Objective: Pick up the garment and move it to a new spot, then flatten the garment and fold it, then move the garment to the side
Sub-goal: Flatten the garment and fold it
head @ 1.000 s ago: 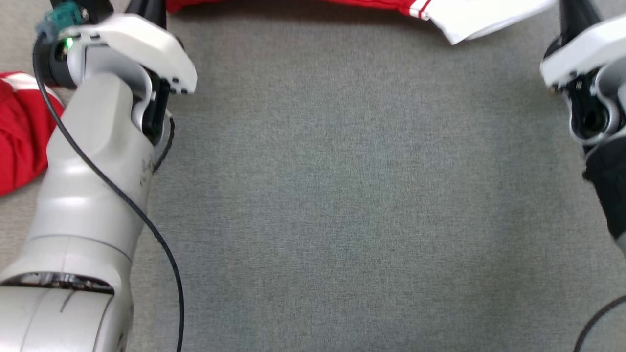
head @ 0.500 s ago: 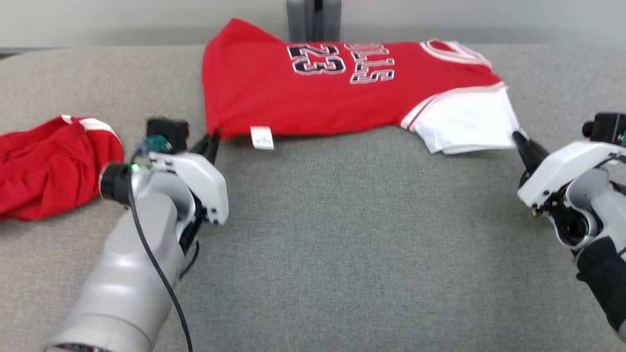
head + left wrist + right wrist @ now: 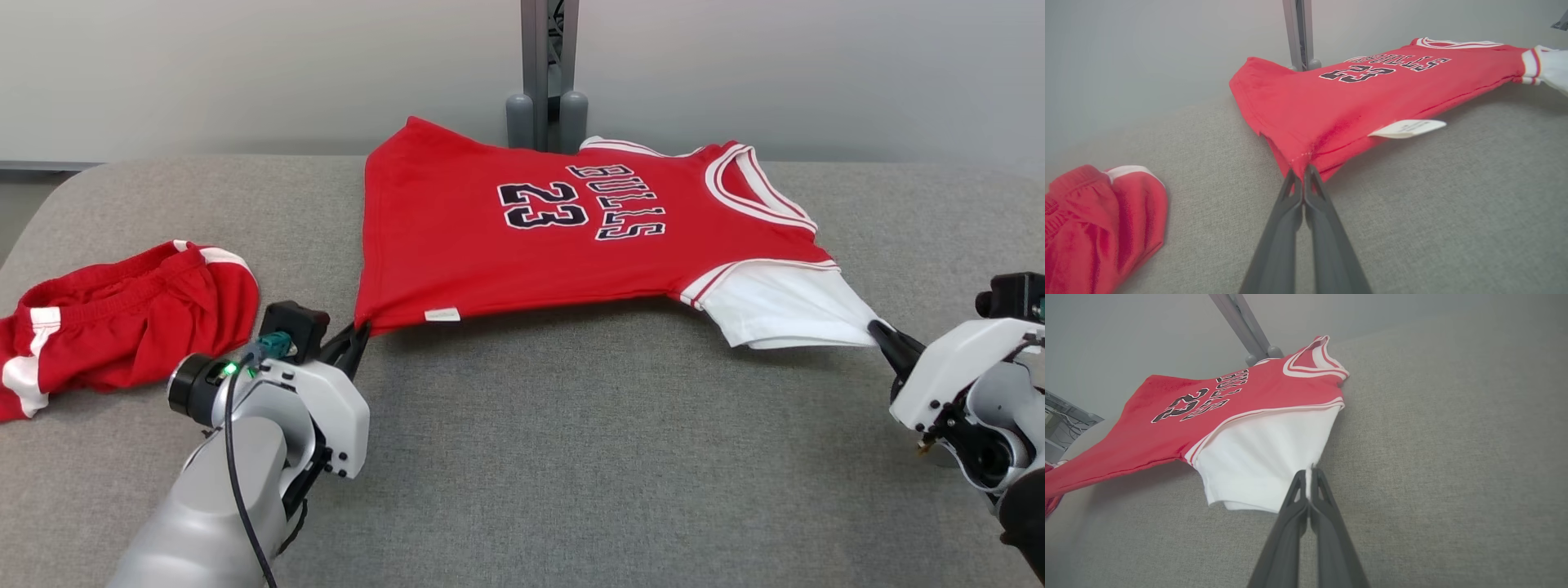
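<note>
**Red jersey slung between two pinches, ready to lay flat**

Red cloth hangs clear of the grey bench (image 3: 571, 441) along its near edge. The left tool (image 3: 357, 333) is pressed together on the jersey (image 3: 531, 237) at its bottom hem corner. The right tool (image 3: 875, 328) pinches the edge of the white sleeve (image 3: 775, 306). The far edge seems to rest on the bench by the post (image 3: 545, 73), though the head view does not settle that.

To do this step well, hold both pinches level and evenly taut so the near edge runs straight. Lower the two sides together onto the open bench in front, drawing gently so the far half smooths as it trails. The sleeve grip looks thin (a hard tug could slip it). Land well apart from the red shorts (image 3: 122, 318) on the left.
</note>
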Available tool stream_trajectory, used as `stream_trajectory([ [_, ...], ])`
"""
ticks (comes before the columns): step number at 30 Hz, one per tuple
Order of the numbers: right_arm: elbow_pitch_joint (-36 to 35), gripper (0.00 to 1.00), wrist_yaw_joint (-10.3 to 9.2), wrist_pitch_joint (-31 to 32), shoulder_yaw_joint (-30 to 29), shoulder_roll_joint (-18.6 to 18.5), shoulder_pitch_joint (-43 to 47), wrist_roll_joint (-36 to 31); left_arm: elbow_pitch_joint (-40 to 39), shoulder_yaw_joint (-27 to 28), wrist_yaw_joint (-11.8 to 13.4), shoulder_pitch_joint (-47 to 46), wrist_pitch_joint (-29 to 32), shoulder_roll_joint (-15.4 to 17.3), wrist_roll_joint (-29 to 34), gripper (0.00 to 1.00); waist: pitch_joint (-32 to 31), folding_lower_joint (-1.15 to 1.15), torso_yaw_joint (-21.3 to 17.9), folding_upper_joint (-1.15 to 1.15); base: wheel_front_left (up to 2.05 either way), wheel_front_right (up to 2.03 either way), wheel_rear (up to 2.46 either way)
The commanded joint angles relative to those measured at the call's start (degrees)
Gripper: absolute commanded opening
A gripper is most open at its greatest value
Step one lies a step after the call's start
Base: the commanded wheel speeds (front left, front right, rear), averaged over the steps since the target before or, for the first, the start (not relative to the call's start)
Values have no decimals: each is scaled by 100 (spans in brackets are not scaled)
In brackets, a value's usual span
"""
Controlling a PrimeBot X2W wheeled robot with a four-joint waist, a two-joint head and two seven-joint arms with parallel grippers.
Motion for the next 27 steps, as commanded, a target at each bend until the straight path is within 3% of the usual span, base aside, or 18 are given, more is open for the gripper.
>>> stream_trajectory([
  [1,54,0,-1,59,18,-103,148,77,5,-105,4,138,-47,77,-32,0,-75,0,19,0,0,0,0],
  [15,146,0,-1,478,172,-262,557,354,-128,-935,5,386,-219,232,-249,0,-360,0,37,0,0,0,0],
  [27,-876,0,-1,2178,388,-869,1154,1249,-134,-1462,4,729,-246,414,-336,0,-612,0,46,0,0,0,0],
])
